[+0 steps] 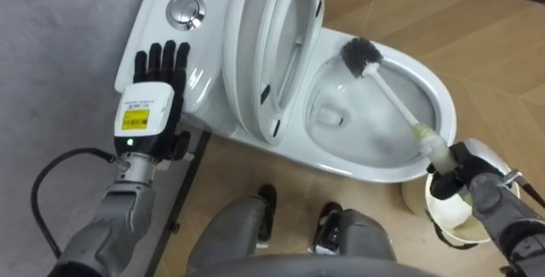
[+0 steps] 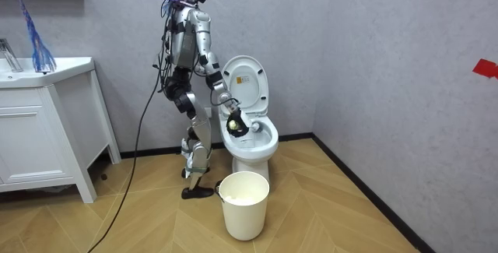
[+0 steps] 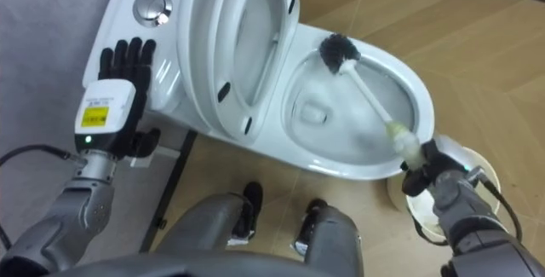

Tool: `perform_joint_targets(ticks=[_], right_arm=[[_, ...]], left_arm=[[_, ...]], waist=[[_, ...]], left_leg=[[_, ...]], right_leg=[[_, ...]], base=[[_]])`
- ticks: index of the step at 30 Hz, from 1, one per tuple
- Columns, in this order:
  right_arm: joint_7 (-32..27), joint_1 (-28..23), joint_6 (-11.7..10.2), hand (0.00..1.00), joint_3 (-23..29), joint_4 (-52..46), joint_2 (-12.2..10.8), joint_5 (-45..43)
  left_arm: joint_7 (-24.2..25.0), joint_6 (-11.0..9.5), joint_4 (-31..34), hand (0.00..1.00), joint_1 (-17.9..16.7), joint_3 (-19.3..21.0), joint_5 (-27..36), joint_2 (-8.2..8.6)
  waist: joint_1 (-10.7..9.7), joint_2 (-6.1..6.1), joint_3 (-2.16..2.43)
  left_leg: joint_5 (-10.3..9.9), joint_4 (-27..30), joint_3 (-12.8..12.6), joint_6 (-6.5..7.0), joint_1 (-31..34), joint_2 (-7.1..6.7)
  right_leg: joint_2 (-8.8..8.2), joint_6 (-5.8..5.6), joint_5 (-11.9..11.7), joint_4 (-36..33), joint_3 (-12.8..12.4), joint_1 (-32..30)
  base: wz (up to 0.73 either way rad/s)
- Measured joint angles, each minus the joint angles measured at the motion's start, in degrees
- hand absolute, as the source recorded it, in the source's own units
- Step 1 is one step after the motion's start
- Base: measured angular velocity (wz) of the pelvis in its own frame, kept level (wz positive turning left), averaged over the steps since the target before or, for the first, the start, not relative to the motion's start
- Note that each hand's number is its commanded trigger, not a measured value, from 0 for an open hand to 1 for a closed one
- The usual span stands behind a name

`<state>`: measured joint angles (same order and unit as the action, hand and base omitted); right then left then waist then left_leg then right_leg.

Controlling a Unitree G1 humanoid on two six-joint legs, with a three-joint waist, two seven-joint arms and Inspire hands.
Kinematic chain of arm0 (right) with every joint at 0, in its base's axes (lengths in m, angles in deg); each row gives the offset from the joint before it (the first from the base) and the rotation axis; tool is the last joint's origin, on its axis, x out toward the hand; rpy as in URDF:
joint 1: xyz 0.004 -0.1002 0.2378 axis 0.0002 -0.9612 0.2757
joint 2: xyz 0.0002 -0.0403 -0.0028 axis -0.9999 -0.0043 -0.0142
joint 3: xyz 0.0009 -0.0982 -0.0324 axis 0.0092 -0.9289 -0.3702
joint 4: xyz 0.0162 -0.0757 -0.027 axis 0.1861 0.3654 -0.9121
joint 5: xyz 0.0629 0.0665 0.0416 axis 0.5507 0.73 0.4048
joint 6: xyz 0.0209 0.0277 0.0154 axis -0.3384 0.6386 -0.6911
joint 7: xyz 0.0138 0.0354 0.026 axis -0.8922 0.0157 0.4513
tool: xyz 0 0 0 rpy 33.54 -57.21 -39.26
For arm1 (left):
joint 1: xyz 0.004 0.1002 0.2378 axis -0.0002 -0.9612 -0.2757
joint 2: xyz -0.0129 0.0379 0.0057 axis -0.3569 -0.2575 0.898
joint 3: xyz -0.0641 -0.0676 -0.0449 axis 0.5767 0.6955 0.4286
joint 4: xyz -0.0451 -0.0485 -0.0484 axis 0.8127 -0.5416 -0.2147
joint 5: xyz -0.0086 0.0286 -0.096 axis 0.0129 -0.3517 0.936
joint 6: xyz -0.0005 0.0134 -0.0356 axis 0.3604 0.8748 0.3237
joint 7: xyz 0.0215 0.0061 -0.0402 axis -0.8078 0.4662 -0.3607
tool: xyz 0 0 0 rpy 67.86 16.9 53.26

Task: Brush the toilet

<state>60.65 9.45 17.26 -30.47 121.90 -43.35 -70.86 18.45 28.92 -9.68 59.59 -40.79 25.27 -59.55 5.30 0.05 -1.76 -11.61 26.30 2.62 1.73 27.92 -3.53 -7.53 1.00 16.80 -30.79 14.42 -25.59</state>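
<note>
right hand (image 1: 464,170) is clenched round the grip end of the toilet brush (image 1: 387,89). the grip itself is buried in the dark fingers, so i can't make out how far the handle goes into the fist. tucked under that hand and forearm is a white bucket (image 1: 451,217), mostly covered, with just a bit of rim and pale inside poking out. in the room view it stands on the floor in front of the toilet.

from the right hand the brush runs up and away on a slant: a pale greenish collar right at the fingers, then a thin white shaft, then the black bristle head (image 1: 362,55) down inside the toilet bowl (image 1: 443,106) at its far inner wall, below the raised seat (image 1: 272,47). can't tell if the bristles are actually pressing on the porcelain.

left hand (image 1: 153,89) is released, fingers straight, back of the hand facing me over the cistern (image 1: 213,85). the palm side is hidden, so no idea if it's touching. the flush button (image 1: 185,10) sits just past its fingertips.
</note>
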Motion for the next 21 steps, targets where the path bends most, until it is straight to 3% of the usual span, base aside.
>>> perform_joint_targets(ticks=[3, 5, 9, 13, 21], right_arm=[[0.5, -1.5, 2.8, 1.0, -5.1, -0.8, 0.0, -9.5], [0.2, -3.5, 3.5, 1.0, -5.3, -2.4, -0.2, -11.3], [-0.1, -7.1, 5.4, 1.0, -5.0, -6.3, 0.0, -13.8], [0.0, -10.3, 7.1, 1.0, -4.7, -10.5, 0.0, -13.8], [0.0, -15.1, 8.3, 1.0, -4.7, -16.3, 2.4, -13.7]], left_arm=[[0.0, 0.5, 0.0, 0.0, 0.7, -0.9, -0.1, 0.0], [-0.1, 0.7, 0.1, 0.0, 0.7, -0.9, -0.5, 0.0], [-0.1, 1.6, 0.1, 0.0, 0.1, -1.1, -0.8, 0.03], [0.0, 2.3, 0.0, 0.0, 0.2, -1.3, -0.8, 0.0], [-0.1, 2.3, 0.1, 0.0, 0.4, -1.2, -0.7, -0.07]], waist=[[1.6, -0.09, 0.05], [1.8, 0.08, 0.16], [1.3, 0.04, 1.03], [0.9, -0.16, 1.39], [0.7, -0.97, 1.2]], left_leg=[[0.3, -0.3, -0.6, -0.02, 0.1, 0.19], [0.3, -0.3, -1.0, -0.02, 0.4, 0.26], [0.5, -0.7, -1.1, 0.07, 0.5, 0.07], [0.6, -0.5, -1.2, 0.15, 0.3, 0.38], [0.5, -0.2, -2.6, 0.27, 0.4, 0.93]], right_leg=[[0.0, 0.19, -0.2, 0.1, -0.2, -0.5], [0.01, 0.19, -0.3, 0.1, -0.4, -0.9], [-0.22, 0.13, -0.3, 0.2, -0.5, -1.1], [-0.12, -0.05, -0.6, 1.1, -0.1, -0.3], [0.3, -0.22, -0.8, 1.2, -0.1, 0.0]], base=[[-0.07], [-0.09], [-0.01], [0.05], [0.0]])
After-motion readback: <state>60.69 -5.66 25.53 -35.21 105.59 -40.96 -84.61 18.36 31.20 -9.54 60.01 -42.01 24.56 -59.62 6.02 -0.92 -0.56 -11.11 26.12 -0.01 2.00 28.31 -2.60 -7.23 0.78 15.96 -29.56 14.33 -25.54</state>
